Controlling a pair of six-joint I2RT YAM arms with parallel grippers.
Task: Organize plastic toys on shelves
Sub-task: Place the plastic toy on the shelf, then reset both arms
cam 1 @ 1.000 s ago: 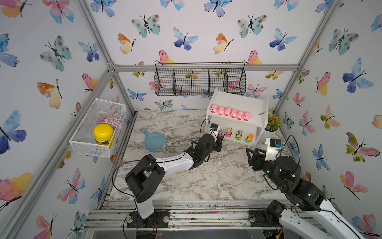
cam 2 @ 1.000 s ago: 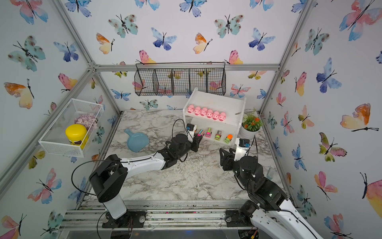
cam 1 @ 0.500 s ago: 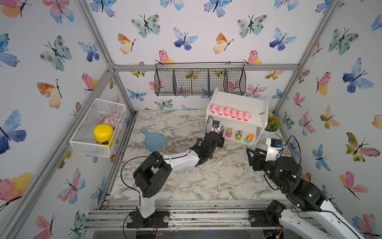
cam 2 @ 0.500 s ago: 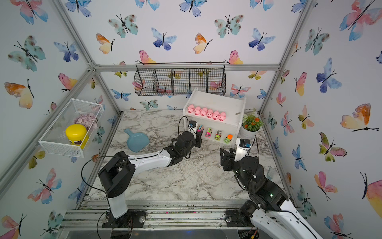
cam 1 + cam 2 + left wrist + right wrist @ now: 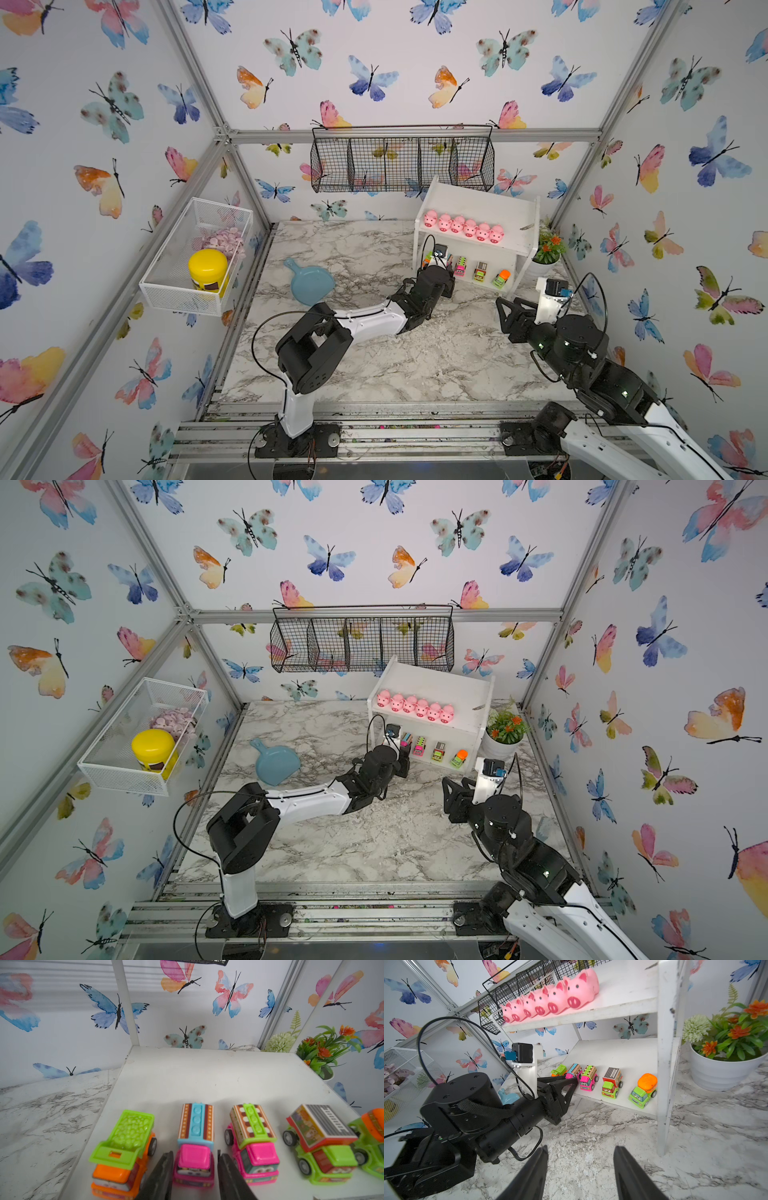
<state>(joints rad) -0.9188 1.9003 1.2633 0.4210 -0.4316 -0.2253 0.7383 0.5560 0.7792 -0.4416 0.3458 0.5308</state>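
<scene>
left gripper point(image 5: 194, 1159) at the lower board of the shelf point(image 5: 207, 1076), jaws slightly apart astride the pink truck point(image 5: 195, 1126), a thin gap each side, truck standing on the board; six pigs point(image 5: 550, 999) line the upper board. right gripper point(image 5: 580, 1159) over the table point(image 5: 591, 1132), jaws apart, holding nothing.

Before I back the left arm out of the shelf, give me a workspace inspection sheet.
Surface: marble tabletop, no toys on it.
Job's things: six pigs on the top board of the shelf unit; five trucks on its lower board.
Clutter: blue dish on the marble; potted plant beside the shelf; jar, pale discs in white mesh basket.
Grippers: left gripper open, straddling the pink truck; right gripper open, empty.
Cables: black cable looped over left wrist, clear of toys.
Surroundings: butterfly walls, black wire basket.
</scene>
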